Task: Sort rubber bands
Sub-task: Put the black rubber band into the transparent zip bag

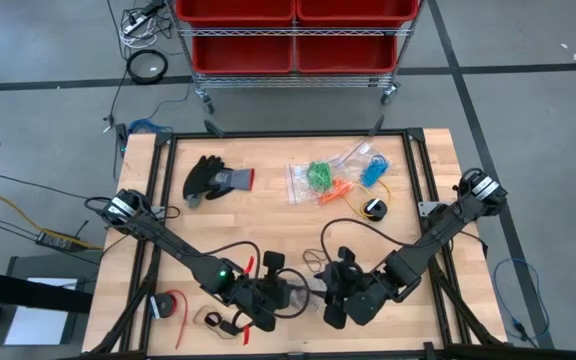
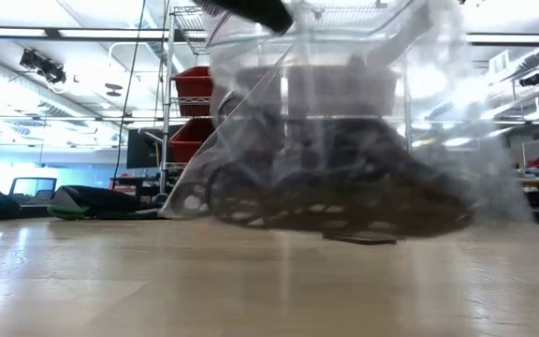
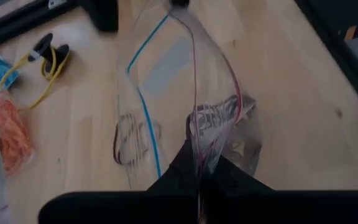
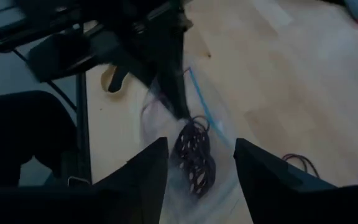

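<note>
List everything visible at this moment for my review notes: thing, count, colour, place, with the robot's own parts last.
Clear bag: one, blue and pink seal lines, near table edge, pinched by left gripper.
Black rubber bands: a bunch, inside that bag.
Sorted bags: several, clear, holding green, orange, blue bands, far middle of table.
Glove: one, black and grey, far left.
Yellow cable: one, coiled, beside the sorted bags.
Red roll: one, near left corner.
Red bins: on a cart beyond the table.
Left gripper: shut on bag.
Right gripper: open, over the black bands.
</note>
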`<action>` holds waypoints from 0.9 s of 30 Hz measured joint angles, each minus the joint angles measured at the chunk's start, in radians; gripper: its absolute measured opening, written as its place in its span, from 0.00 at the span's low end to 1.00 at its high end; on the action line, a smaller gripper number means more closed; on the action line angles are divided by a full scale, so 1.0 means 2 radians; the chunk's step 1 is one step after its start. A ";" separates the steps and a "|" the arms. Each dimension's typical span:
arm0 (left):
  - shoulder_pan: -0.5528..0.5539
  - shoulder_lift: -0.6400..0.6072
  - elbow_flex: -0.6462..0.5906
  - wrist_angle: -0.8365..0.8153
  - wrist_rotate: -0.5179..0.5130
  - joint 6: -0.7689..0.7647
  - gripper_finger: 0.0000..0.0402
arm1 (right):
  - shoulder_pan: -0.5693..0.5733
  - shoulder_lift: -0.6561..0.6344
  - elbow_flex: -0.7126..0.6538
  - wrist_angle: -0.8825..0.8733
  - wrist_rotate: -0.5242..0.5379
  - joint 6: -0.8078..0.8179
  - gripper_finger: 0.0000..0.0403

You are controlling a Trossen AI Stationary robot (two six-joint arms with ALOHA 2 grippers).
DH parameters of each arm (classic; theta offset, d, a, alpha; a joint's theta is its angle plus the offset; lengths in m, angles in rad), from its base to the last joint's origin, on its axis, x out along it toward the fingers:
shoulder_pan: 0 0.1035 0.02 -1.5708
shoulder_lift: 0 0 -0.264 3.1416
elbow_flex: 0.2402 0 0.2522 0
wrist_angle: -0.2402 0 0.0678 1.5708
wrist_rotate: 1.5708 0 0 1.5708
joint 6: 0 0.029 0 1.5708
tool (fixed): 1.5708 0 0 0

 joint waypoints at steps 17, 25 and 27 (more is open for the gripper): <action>-0.001 0.000 0.000 -0.127 -0.008 -0.056 0.01 | 0.047 0.025 0.000 -0.133 0.047 0.096 0.41; -0.022 0.000 0.000 -0.181 -0.059 -0.080 0.01 | 0.022 0.131 0.000 -0.155 0.004 0.113 0.42; -0.027 0.000 0.000 -0.185 -0.072 -0.082 0.01 | 0.008 0.155 0.000 -0.154 -0.012 0.119 0.42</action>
